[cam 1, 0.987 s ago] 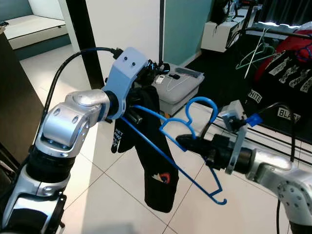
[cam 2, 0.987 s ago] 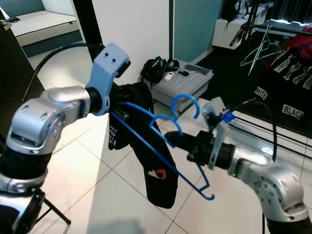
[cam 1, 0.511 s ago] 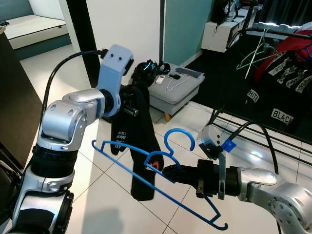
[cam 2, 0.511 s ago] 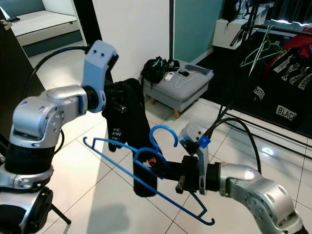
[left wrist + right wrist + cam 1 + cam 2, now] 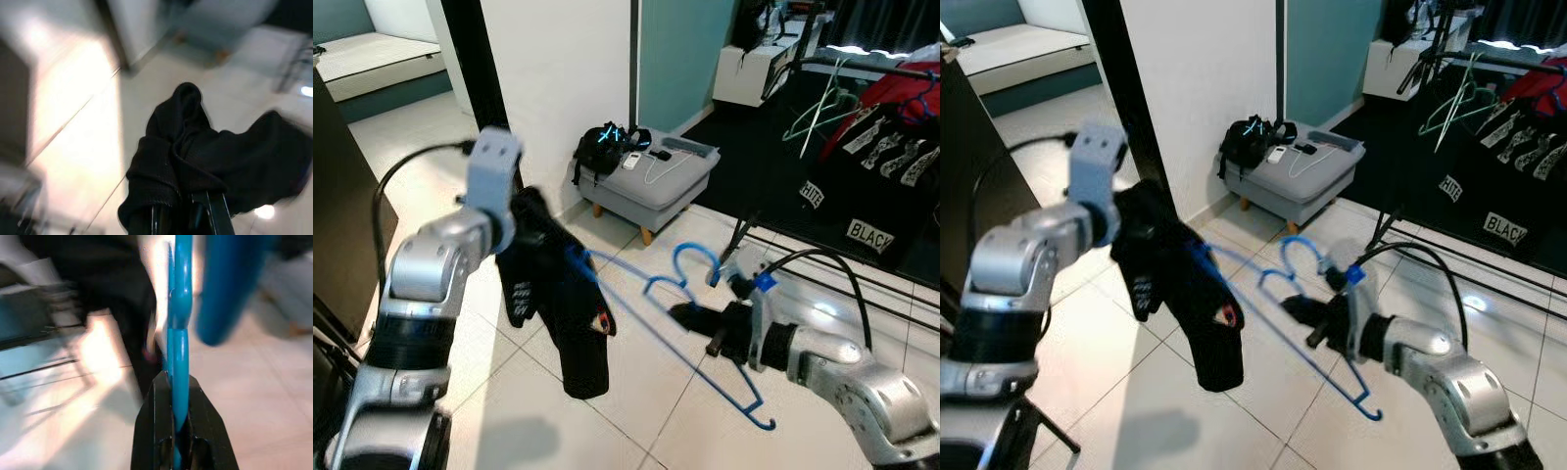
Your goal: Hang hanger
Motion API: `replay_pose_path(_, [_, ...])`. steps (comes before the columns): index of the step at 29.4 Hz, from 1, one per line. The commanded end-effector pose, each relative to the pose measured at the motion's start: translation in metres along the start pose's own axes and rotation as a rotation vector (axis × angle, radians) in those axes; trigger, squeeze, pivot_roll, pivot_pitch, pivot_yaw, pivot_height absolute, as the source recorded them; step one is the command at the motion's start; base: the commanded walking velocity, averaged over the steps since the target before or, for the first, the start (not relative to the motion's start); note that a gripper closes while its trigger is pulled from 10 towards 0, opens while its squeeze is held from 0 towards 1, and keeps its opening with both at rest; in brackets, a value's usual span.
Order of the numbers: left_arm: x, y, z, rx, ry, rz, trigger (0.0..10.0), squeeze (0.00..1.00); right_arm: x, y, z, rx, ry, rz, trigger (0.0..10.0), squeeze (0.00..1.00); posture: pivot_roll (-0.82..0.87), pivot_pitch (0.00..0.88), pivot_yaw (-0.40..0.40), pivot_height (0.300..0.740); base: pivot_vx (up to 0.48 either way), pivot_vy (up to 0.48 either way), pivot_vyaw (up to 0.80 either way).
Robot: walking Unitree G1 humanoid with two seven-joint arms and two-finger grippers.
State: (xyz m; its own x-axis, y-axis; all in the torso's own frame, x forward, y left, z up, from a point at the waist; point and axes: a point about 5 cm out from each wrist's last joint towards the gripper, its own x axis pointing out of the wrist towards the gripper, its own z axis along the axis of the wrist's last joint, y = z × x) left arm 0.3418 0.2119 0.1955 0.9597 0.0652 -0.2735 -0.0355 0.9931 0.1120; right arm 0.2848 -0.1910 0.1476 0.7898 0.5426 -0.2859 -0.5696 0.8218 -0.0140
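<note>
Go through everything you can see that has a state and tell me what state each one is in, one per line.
Blue plastic hanger: off the rail, held in mid-air, one end in front of the garment.
Black garment: bunched, dangling above the tiled floor.
Left tool: shut on the black garment.
Right tool: shut on the blue hanger.
Clothes rail: loaded with hangers and clothes.

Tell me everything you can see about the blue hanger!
The blue hanger looks like thin, shiny plastic, with a curved hook on top and a small upturned hook at its low end. It hangs tilted in the air over the tiled floor. The right gripper is clamped on it just below the hook. Its far arm is in front of the black garment that the left gripper holds.
</note>
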Motion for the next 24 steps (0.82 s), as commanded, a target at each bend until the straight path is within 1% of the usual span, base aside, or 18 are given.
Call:
replay_pose_path(1, [0.0, 0.01, -0.004, -0.007, -0.007, 0.067, 10.0, 0.0, 0.003, -0.001, 0.003, -0.019, -0.027, -0.023, 10.0, 0.0, 0.0, 0.022, 0.029, 0.74, 0.0, 0.0, 0.75])
replay_pose_path(3, [-0.006, 0.024, -0.041, -0.005, 0.041, 0.147, 10.0, 0.0, 0.006, -0.009, -0.005, 0.029, -0.051, -0.1, 10.0, 0.0, 0.01, 0.014, 0.032, 0.74, 0.0, 0.0, 0.76])
replay_pose_path(4, [-0.006, 0.024, -0.041, -0.005, 0.041, 0.147, 10.0, 0.0, 0.006, -0.009, -0.005, 0.029, -0.051, -0.1, 10.0, 0.0, 0.01, 0.014, 0.032, 0.74, 0.0, 0.0, 0.76])
replay_pose_path(5, [-0.012, 0.023, -0.059, -0.033, 0.055, 0.146, 10.0, 0.0, 0.009, -0.008, -0.012, 0.063, -0.061, -0.12, 10.0, 0.0, 0.02, 0.013, 0.029, 0.74, 0.0, 0.0, 0.76])
replay_pose_path(7, [-0.012, 0.023, -0.059, -0.033, 0.055, 0.146, 10.0, 0.0, 0.009, -0.008, -0.012, 0.063, -0.061, -0.12, 10.0, 0.0, 0.02, 0.013, 0.029, 0.74, 0.0, 0.0, 0.76])
replay_pose_path(8, [-0.021, 0.015, -0.074, -0.075, 0.049, 0.114, 10.0, 0.0, 0.011, -0.009, -0.013, 0.108, -0.094, -0.142, 10.0, 0.0, 0.03, 0.016, 0.032, 0.74, 0.0, 0.0, 0.76])
replay_pose_path(9, [-0.021, 0.015, -0.074, -0.075, 0.049, 0.114, 10.0, 0.0, 0.011, -0.009, -0.013, 0.108, -0.094, -0.142, 10.0, 0.0, 0.03, 0.016, 0.032, 0.74, 0.0, 0.0, 0.76])
replay_pose_path(10, [-0.033, 0.004, -0.077, -0.091, -0.012, 0.063, 10.0, 0.0, 0.013, -0.008, -0.013, 0.113, -0.103, -0.144, 10.0, 0.0, 0.04, 0.022, 0.029, 0.74, 0.0, 0.0, 0.76])
replay_pose_path(11, [-0.033, 0.004, -0.077, -0.091, -0.012, 0.063, 10.0, 0.0, 0.013, -0.008, -0.013, 0.113, -0.103, -0.144, 10.0, 0.0, 0.04, 0.022, 0.029, 0.74, 0.0, 0.0, 0.76])
replay_pose_path(12, [-0.042, -0.006, -0.074, -0.098, -0.082, 0.017, 10.0, 0.0, 0.015, -0.008, -0.013, 0.107, -0.113, -0.142, 10.0, 0.0, 0.04, 0.022, 0.029, 0.74, 0.0, 0.0, 0.76])
replay_pose_path(13, [-0.042, -0.006, -0.074, -0.098, -0.082, 0.017, 10.0, 0.0, 0.015, -0.008, -0.013, 0.107, -0.113, -0.142, 10.0, 0.0, 0.04, 0.022, 0.029, 0.74, 0.0, 0.0, 0.76])
replay_pose_path(15, [-0.049, -0.008, -0.064, -0.156, -0.183, -0.006, 10.0, 0.0, 0.02, -0.007, -0.012, 0.078, -0.115, -0.131, 10.0, 0.0, 0.04, 0.025, 0.02, 0.74, 0.0, 0.0, 0.75])
replay_pose_path(16, [-0.049, -0.008, -0.064, -0.156, -0.183, -0.006, 10.0, 0.0, 0.02, -0.007, -0.012, 0.078, -0.115, -0.131, 10.0, 0.0, 0.04, 0.025, 0.02, 0.74, 0.0, 0.0, 0.76])
replay_pose_path(17, [-0.05, -0.007, -0.059, -0.187, -0.223, -0.008, 10.0, 0.0, 0.024, -0.006, -0.01, 0.063, -0.124, -0.125, 10.0, 0.0, 0.05, 0.03, 0.011, 0.74, 0.0, 0.0, 0.76])
replay_pose_path(18, [-0.05, -0.007, -0.059, -0.187, -0.223, -0.008, 10.0, 0.0, 0.024, -0.006, -0.01, 0.063, -0.124, -0.125, 10.0, 0.0, 0.05, 0.03, 0.011, 0.74, 0.0, 0.0, 0.76])
replay_pose_path(20, [-0.053, -0.01, -0.042, -0.18, -0.313, -0.006, 10.0, 0.0, 0.033, -0.003, -0.007, 0.029, -0.137, -0.099, 10.0, 0.0, 0.06, 0.033, 0.0, 0.74, 0.24, 0.0, 0.75])
replay_pose_path(22, [-0.053, -0.01, -0.042, -0.18, -0.313, -0.006, 10.0, 0.0, 0.033, -0.003, -0.007, 0.029, -0.137, -0.099, 10.0, 0.0, 0.06, 0.033, 0.0, 0.74, 0.48, 0.0, 0.75])
replay_pose_path(24, [-0.055, -0.012, -0.037, -0.169, -0.341, -0.002, 10.0, 0.0, 0.036, -0.002, -0.007, 0.019, -0.141, -0.091, 10.0, 0.0, 0.06, 0.033, 0.0, 0.74, 0.48, 0.0, 0.76])
